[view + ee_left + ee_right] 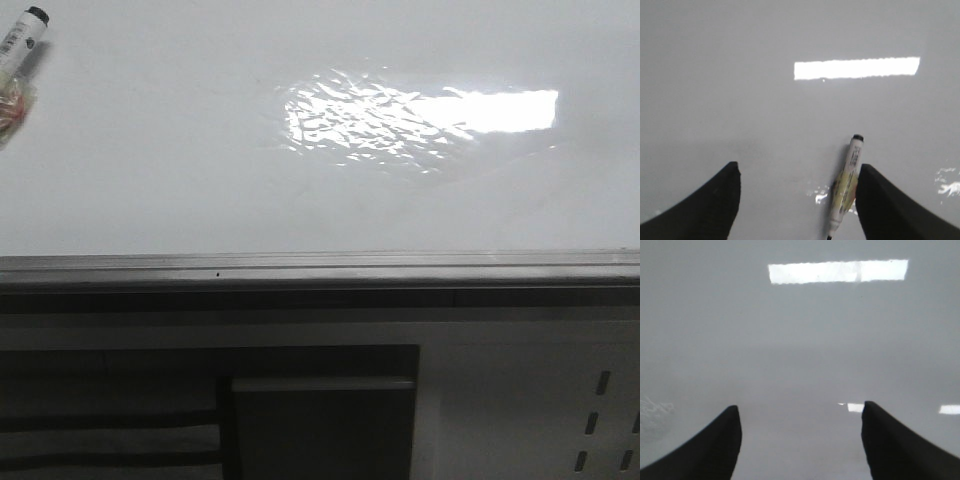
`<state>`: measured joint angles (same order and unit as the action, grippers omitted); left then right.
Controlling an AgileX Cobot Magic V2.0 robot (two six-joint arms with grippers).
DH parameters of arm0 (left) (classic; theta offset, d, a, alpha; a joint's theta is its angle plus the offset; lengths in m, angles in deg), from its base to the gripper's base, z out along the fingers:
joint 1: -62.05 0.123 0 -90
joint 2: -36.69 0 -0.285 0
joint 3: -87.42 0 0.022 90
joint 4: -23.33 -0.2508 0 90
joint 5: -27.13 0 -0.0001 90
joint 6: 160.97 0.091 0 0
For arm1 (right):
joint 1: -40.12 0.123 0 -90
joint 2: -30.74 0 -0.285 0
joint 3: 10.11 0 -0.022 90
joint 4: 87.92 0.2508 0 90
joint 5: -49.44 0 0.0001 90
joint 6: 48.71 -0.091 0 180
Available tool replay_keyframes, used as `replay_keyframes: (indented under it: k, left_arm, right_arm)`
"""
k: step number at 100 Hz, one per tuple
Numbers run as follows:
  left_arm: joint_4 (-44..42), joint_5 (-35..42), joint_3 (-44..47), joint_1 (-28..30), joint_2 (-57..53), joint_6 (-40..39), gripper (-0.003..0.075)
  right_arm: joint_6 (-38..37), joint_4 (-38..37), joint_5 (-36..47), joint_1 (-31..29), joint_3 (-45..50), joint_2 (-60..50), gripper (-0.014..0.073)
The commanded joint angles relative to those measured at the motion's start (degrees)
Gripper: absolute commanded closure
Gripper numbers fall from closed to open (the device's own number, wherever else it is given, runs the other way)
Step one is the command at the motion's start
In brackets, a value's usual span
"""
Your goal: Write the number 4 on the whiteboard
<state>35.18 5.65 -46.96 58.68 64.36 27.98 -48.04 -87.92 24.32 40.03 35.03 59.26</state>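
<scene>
The whiteboard (200,150) is a glossy white surface filling the front view's upper half. No number 4 shows on it in any view. A white marker (20,45) with a black cap and a yellowish label lies flat at the board's far left. In the left wrist view the marker (846,185) lies on the board between the dark fingers, close against one of them. My left gripper (799,167) hangs open above it and holds nothing. My right gripper (801,407) is open over bare whiteboard (800,340). Neither gripper shows in the front view.
A grey metal edge rail (320,265) runs along the board's near side. Below it stands a dark grey cabinet (520,400) with dark panels. A bright rippled light reflection (420,115) sits on the board right of centre.
</scene>
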Motion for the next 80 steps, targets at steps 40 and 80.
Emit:
replay_keyframes:
  k: [40, 80]
  left_arm:
    - [-0.24, 4.33, -1.96, -9.33, 18.68, 9.06, 0.0279]
    - [-4.33, 14.18, -2.05, -10.84, 36.74, 9.06, 0.0279]
  right_arm:
    - [0.44, 0.0, 4.43, -0.35, -1.32, 0.92, 0.0136]
    - [0.44, 0.0, 4.43, -0.35, -1.32, 0.92, 0.0136]
